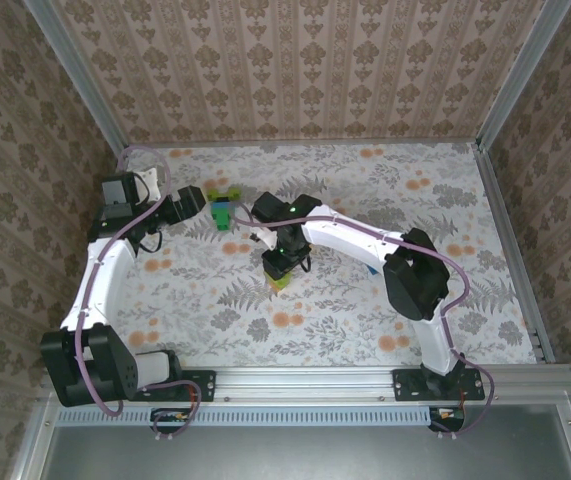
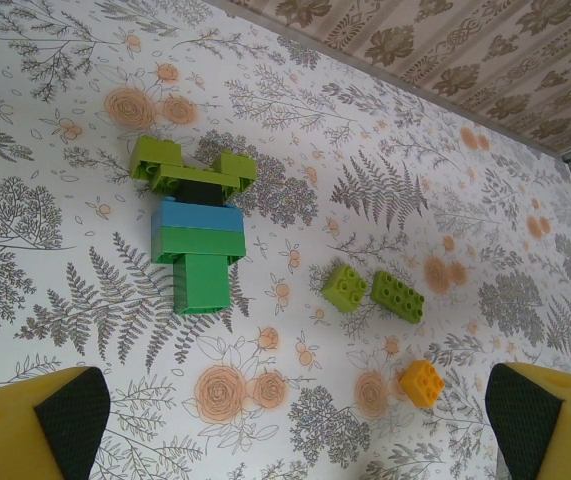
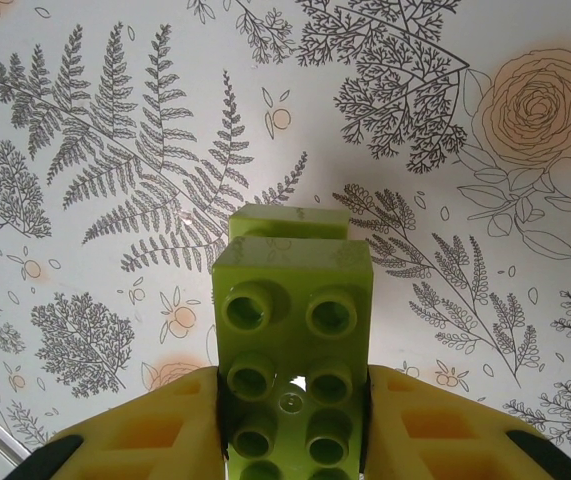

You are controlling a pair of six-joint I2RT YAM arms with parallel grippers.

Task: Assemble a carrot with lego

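Note:
The carrot (image 2: pixel 196 232) lies flat on the floral table as a joined cluster of lego: lime-green pieces at its far end, then black, blue and green bricks. From above the carrot (image 1: pixel 223 211) sits at the back left. My left gripper (image 2: pixel 295 432) hovers just short of it, jaws wide open and empty; in the top view the left gripper (image 1: pixel 200 204) is right beside the cluster. A loose lime brick (image 2: pixel 345 287), a darker green brick (image 2: pixel 397 296) and an orange brick (image 2: pixel 421 382) lie to the right. My right gripper (image 3: pixel 293 425) is shut on a long lime-green brick (image 3: pixel 290 330), held above the table near the middle (image 1: pixel 278 272).
The floral tablecloth (image 1: pixel 385 200) stretches out to the right and front. Wallpapered walls with metal corner rails (image 1: pixel 500 95) close in the back and sides. A metal rail (image 1: pixel 365 378) at the near edge carries both arm bases.

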